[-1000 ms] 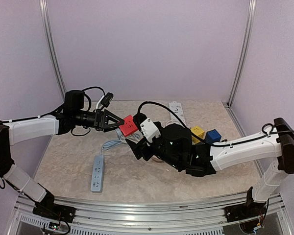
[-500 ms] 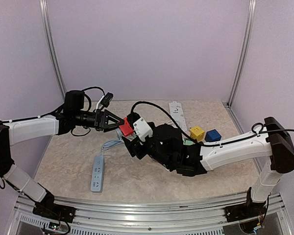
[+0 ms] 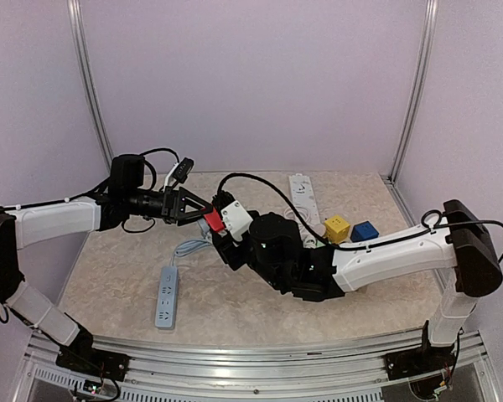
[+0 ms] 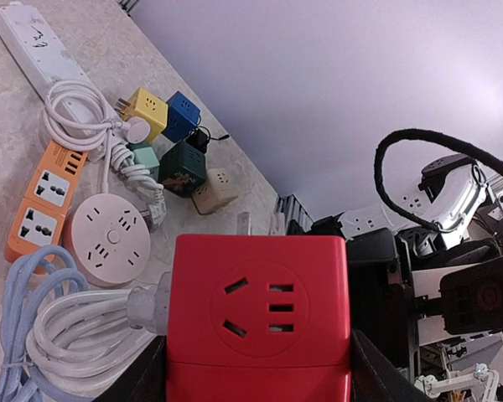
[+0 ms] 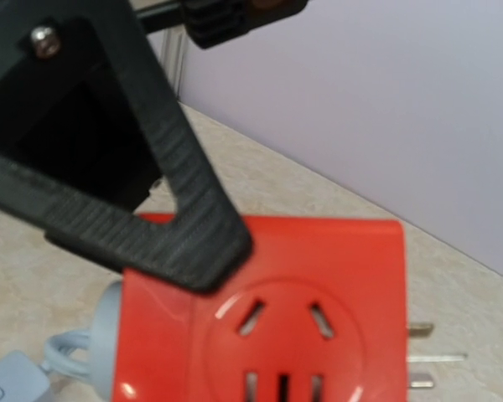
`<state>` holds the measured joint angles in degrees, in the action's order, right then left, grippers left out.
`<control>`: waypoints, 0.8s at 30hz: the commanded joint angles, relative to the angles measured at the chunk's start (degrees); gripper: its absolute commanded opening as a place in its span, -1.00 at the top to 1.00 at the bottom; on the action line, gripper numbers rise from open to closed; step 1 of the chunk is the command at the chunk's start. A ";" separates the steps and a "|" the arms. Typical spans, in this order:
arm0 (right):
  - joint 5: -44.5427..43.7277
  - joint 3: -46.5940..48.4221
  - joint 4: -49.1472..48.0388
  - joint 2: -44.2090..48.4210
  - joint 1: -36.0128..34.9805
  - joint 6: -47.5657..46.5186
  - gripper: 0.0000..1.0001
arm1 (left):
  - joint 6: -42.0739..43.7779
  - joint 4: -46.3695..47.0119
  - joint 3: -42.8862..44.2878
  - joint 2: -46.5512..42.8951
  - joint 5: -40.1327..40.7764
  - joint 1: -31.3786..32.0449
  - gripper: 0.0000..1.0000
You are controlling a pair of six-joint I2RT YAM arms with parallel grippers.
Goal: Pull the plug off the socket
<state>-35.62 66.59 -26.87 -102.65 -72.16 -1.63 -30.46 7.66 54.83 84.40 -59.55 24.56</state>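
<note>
The job looks unfinished. The left arm (image 3: 59, 219) holds the red socket cube (image 4: 258, 314) in the air above the counter (image 3: 235, 310), the left gripper (image 3: 199, 209) pinching its sides. The pale plug (image 4: 147, 306) is seated in the cube's side face, so the pull itself remains. Compared with a second earlier, the right arm (image 3: 377, 255) has swung left until its wrist crowds the cube and covers most of it from above, while the left arm and cube have not moved; the right gripper (image 3: 218, 239) is hidden under that wrist, so I cannot tell whether it is spread or gripping.
</note>
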 commanded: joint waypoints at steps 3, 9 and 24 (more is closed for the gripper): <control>-3.34 0.28 1.14 0.33 -0.40 1.27 0.72 | 1.77 4.28 0.70 -1.34 -1.11 0.47 0.29; -0.77 -1.75 4.50 5.11 1.12 3.97 1.00 | 8.86 -2.52 2.23 -3.50 4.53 0.19 -0.63; 17.56 -4.80 19.77 18.49 11.94 16.23 1.00 | 23.87 -3.61 -4.91 -21.08 43.19 9.32 -0.97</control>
<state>-22.44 61.82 -7.05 -90.00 -62.85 9.87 -13.15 5.15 51.99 67.59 -34.74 28.23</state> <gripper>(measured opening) 0.615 0.987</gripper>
